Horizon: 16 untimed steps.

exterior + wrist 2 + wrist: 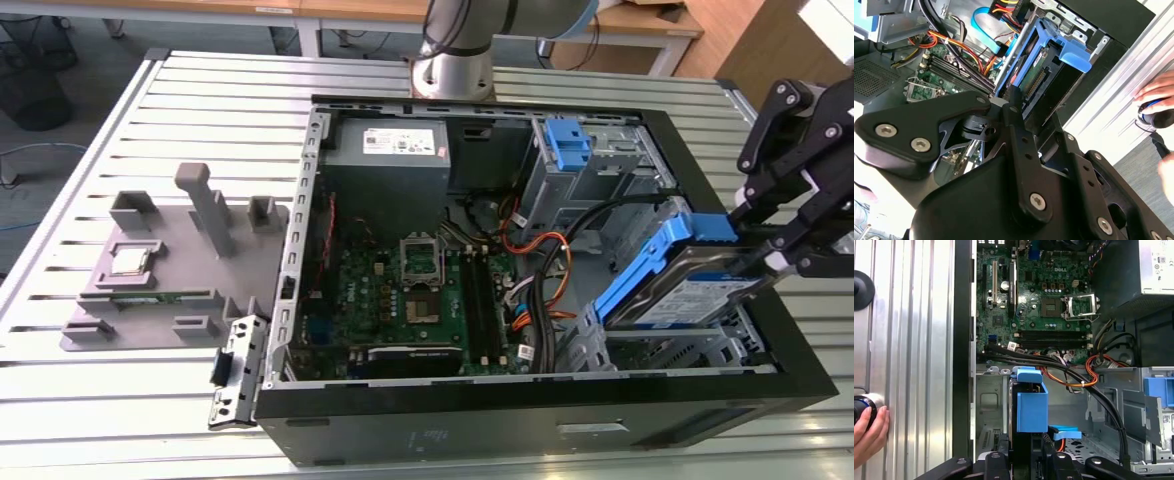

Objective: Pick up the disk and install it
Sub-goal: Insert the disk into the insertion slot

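The disk (pixel 697 290) is a silver hard drive with a blue-and-white label and a blue plastic bracket (pixel 638 272). It hangs tilted over the metal drive bay (pixel 674 350) at the exterior view's right end of the open computer case (pixel 534 415). My gripper (pixel 766 260) is shut on the disk's raised end, and its lower end points down into the case. In the first wrist view the disk's blue bracket (pixel 1031 407) stands between the black fingers (pixel 1003 456). In the second wrist view the disk (pixel 1040 75) shows its connector edge beyond the gripper (pixel 1015 102).
The case holds a green motherboard (pixel 420 290), a grey box with a white sticker (pixel 390 146), a blue latch (pixel 569 146) and orange and black cables (pixel 541 250). A grey fixture (pixel 174 265) lies on the slatted table at the exterior view's left. A person's hand (pixel 869 435) rests beside the case.
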Motion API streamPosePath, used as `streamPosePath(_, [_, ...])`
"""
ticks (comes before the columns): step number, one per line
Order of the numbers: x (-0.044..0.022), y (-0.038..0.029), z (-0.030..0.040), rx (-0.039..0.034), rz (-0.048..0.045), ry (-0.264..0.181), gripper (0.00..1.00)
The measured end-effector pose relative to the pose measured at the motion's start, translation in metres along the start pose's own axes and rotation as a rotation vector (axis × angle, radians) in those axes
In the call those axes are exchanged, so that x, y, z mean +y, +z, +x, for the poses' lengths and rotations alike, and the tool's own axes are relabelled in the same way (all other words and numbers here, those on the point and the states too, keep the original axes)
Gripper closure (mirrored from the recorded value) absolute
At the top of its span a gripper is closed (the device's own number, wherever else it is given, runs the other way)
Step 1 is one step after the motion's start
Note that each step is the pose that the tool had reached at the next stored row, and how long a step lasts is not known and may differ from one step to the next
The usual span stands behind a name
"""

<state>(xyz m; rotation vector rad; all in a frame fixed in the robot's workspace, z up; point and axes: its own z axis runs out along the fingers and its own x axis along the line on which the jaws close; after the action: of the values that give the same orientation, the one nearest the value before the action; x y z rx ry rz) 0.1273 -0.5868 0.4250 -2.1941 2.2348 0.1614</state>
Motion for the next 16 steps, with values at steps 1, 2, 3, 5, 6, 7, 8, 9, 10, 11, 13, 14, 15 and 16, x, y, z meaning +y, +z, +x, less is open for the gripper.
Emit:
streamPosePath(1, [-0.0001,0.001,0.0001,0.0,0.0,0.0,0.65])
streamPosePath(2, [-0.0001,0.002,0.0002,0.0,0.0,0.0,0.65])
streamPosePath(3, [-0.0002,0.0033,0.0003,0.0,0.0,0.0,0.65])
streamPosePath(5, [-0.0004,0.0056,0.0004,0.0,0.0,0.0,0.65])
streamPosePath(6, [-0.0004,0.0066,0.0005,0.0,0.0,0.0,0.65])
streamPosePath(7, [-0.0005,0.0072,0.0006,0.0,0.0,0.0,0.65])
streamPosePath(8, [-0.0005,0.0074,0.0006,0.0001,0.0,0.0,0.65])
streamPosePath(9, [-0.0005,0.0074,0.0006,0.0002,0.0,0.0,0.65])
streamPosePath(10, [-0.0005,0.0075,0.0006,0.0002,0.0,0.0,0.65])
streamPosePath(11, [-0.0005,0.0075,0.0006,0.0001,0.0,0.0,0.65])
streamPosePath(13, [-0.0005,0.0076,0.0006,0.0,0.0,0.0,0.65])
streamPosePath(14, [-0.0005,0.0079,0.0006,-0.0001,0.0,0.0,0.65])
streamPosePath(15, [-0.0006,0.0086,0.0007,-0.0003,0.0,0.0,0.65])
streamPosePath(16, [-0.0006,0.0093,0.0007,-0.0001,0.0,0.0,0.65])
